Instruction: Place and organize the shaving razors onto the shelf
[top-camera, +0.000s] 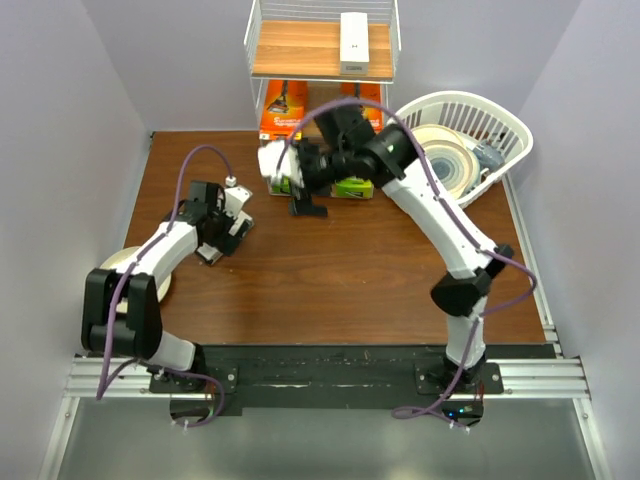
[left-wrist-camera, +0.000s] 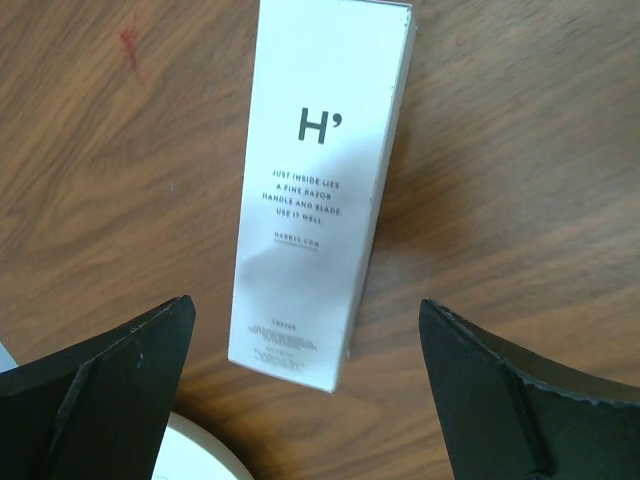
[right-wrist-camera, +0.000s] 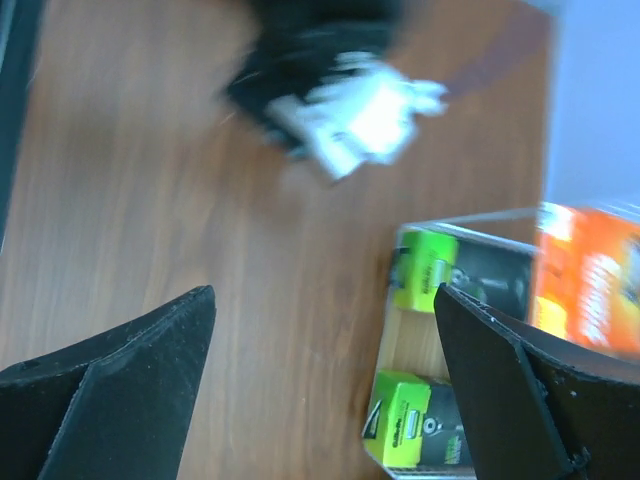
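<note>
A long slim white razor box (left-wrist-camera: 320, 190) lies flat on the brown table, its near end between the tips of my left gripper (left-wrist-camera: 305, 310), which is open and touches nothing. That gripper (top-camera: 222, 232) hovers at the table's left. The shelf (top-camera: 300, 48) stands at the back with another white box (top-camera: 353, 42) on its top board and an orange card (top-camera: 283, 112) below. My right gripper (right-wrist-camera: 322, 295) is open and empty over bare table beside the shelf's foot. Two black boxes with lime-green ends (right-wrist-camera: 425, 270) (right-wrist-camera: 410, 420) sit on the bottom tier, an orange card (right-wrist-camera: 590, 290) above them.
A white slotted basket (top-camera: 505, 120) holding cream plates stands at the back right. Another cream plate (top-camera: 140, 275) lies under the left arm; its rim (left-wrist-camera: 195, 452) shows by my left finger. Walls close in on three sides.
</note>
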